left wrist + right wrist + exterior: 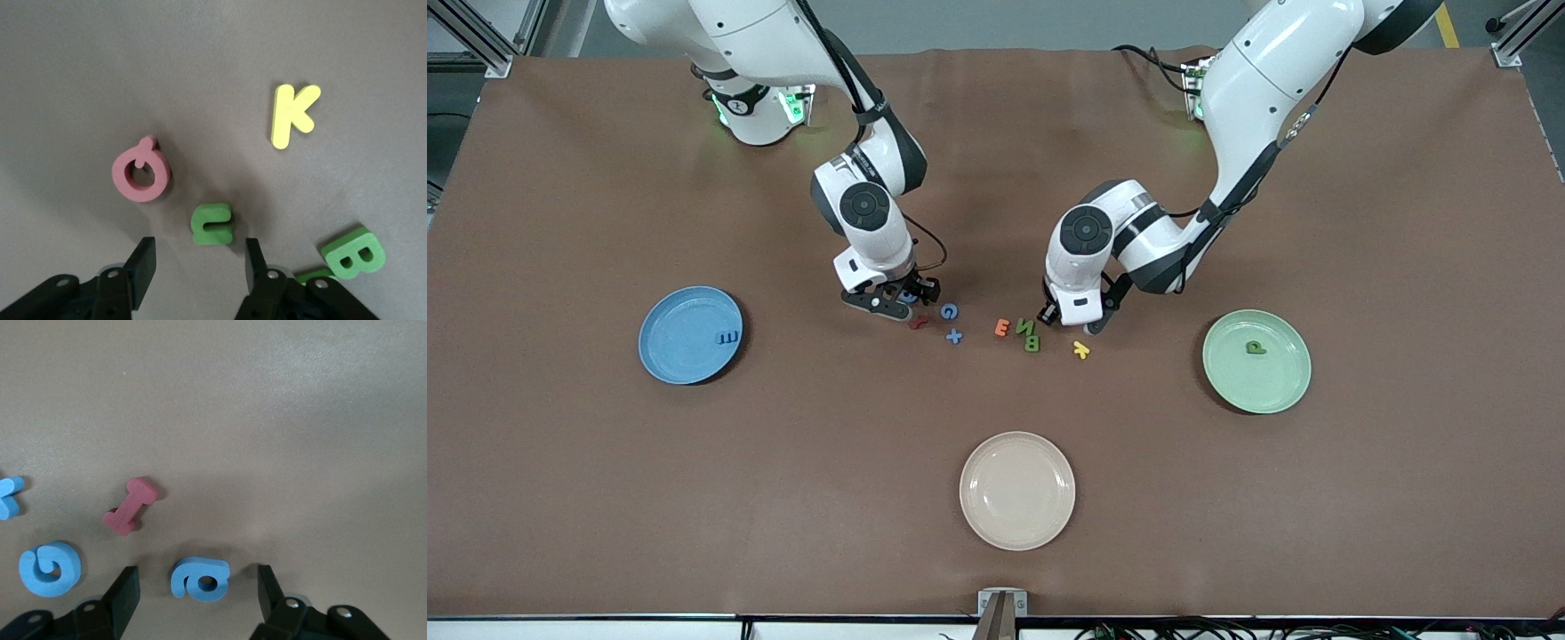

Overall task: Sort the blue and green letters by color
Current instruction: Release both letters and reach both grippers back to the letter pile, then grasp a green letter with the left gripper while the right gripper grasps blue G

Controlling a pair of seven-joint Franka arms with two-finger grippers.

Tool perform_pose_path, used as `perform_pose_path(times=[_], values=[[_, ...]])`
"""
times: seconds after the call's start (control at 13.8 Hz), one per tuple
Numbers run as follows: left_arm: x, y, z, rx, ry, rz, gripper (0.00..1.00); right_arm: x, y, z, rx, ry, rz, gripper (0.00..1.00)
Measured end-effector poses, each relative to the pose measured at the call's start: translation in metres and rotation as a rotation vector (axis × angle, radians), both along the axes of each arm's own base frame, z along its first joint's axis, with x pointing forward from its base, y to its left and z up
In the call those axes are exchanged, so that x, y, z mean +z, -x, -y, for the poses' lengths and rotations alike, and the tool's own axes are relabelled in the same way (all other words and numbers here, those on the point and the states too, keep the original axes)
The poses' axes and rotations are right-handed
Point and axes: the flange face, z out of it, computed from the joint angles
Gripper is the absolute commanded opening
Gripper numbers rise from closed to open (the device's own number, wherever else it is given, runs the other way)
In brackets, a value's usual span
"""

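My right gripper (197, 593) is down at the table, open, its fingers on either side of a small blue letter (200, 578) without touching it. A blue G (49, 569) and a blue plus-shaped piece (8, 497) lie beside it. My left gripper (200, 267) is also low and open, with a small green letter (212, 224) just ahead of its fingertips. A green B (354, 252) lies close by, with a green N (1024, 324) next to it. One blue letter (729, 338) lies on the blue plate (667, 342), one green letter (1256, 348) on the green plate (1280, 382).
A red letter (131, 507) lies by the blue ones. A pink Q (141, 175) and a yellow K (292, 113) lie near the green letter, and an orange E (1002, 327) sits mid-row. A beige plate (1017, 490) stands nearer the front camera.
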Motion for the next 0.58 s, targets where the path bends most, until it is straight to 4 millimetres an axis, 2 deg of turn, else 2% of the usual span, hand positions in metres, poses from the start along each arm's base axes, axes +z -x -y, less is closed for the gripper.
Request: perform_pose_path(times=[0.14,0.29,0.51,0.58], values=[[-0.0002,-0.0014,-0.0011,0.002,-0.001,0.001,0.6,-0.0016,0.0003,0.0004,0.0,0.002,-0.002,0.66],[-0.002,-0.0035,-0.0042,0.007,-0.005,0.001,0.58,-0.0015,0.0,-0.0002,0.0,0.001,0.0,0.52],[-0.0068,-0.0061,-0.0086,0.011,-0.014,-0.001,0.56,0.0016,-0.0014,-0.0023,0.001,-0.004,0.006,0.14],[-0.0065,-0.0064,-0.0084,0.011,-0.013,0.001,0.49,0.0026,-0.0019,-0.0028,0.001,-0.006,0.007,0.04]])
